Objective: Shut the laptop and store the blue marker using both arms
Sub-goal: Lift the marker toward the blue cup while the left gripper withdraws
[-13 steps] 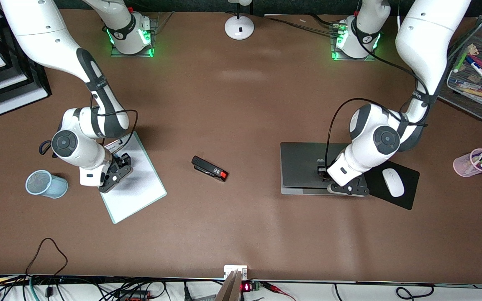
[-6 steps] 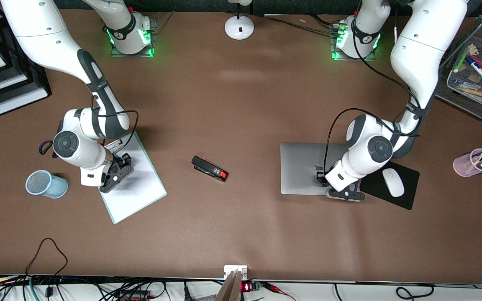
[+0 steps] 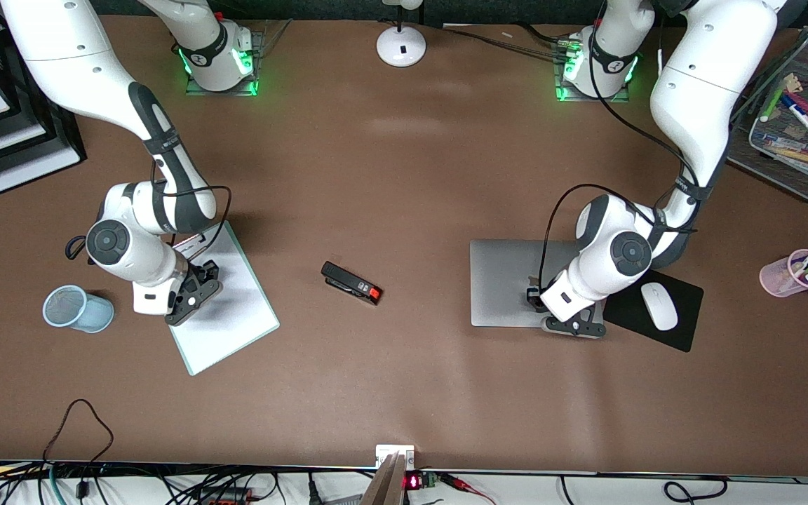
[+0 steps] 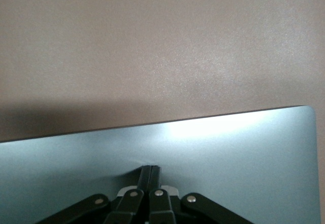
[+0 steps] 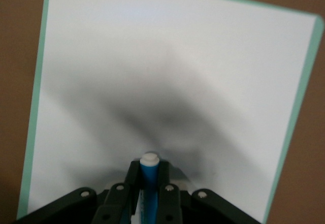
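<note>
While lid lies flat, laptop (image 3: 509, 280) silver-grey.

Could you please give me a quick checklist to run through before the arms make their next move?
1. Laptop lid down flat: ok.
2. Left gripper shut, pressing on the lid: ok.
3. Right gripper shut on the blue marker: ok, white end shows between the fingers.
4. Marker lifted off the clipboard: cannot tell.
5. Mesh cup beside the clipboard, toward the right arm's end, standing upright: ok for dropping the marker in, if that is the store.
6. Stapler away from both arms: ok.
</note>
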Motion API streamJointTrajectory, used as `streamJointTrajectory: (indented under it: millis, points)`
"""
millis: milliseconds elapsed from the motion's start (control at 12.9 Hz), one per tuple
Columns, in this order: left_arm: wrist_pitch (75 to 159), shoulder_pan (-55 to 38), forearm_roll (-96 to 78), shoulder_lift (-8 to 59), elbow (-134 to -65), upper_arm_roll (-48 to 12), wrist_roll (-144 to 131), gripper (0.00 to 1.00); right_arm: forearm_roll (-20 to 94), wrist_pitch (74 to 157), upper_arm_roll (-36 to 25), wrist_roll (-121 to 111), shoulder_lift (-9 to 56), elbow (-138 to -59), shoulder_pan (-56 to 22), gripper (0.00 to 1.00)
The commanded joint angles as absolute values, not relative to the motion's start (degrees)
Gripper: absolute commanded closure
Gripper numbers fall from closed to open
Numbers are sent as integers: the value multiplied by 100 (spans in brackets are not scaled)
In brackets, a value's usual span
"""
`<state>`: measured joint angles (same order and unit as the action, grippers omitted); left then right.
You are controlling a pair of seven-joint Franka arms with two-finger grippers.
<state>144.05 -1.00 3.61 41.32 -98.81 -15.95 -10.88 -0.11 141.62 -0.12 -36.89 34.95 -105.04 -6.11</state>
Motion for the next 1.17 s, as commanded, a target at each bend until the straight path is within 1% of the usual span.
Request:
streamJointTrajectory:
  millis: [0, 78, 156, 233, 311, 389, 467, 622, 856, 1089]
  points:
    - [13829, -44, 475, 4053, -9519, -1626, -1081, 96, -9, 13451, 35, -3779, 3366, -9970, -554, 98]
    - [13294, -53, 457, 3904, -9310, -1652, -1081, 94, 9, 13004, 35, -3779, 3358, -9619, -536, 98]
    - [12637, -53, 448, 3807, -9038, -1670, -1081, 90, 17, 12564, 26, -3779, 3349, -9293, -527, 98]
    - [11977, -44, 405, 3771, -8713, -1679, -1064, 68, 18, 12220, 26, -3797, 3314, -9055, -519, 98]
    - [11544, -27, 387, 3718, -8553, -1696, -1063, 46, 18, 12060, 18, -3866, 3244, -8966, -510, 98]
    - [11236, -26, 387, 3535, -8508, -1696, -1055, 17, 70, 12006, 26, -3954, 3078, -8956, -492, 98]
    - [10884, -26, 387, 3290, -8499, -1696, -1055, 0, 175, 11971, 18, -4103, 2954, -8956, -466, 98]
    - [10234, -26, 387, 2815, -8481, -1696, -1055, 0, 612, 11752, 26, -5065, 2691, -8956, -178, 98]
    - [9809, -26, 466, 2225, -8473, -1644, -1072, 0, 1606, 11366, 18, -6735, 2453, -8947, 358, 98]
    - [9221, -9, 475, 1794, -8438, -1600, -1055, 0, 2457, 11066, 9, -8353, 2391, -8843, 1008, 98]
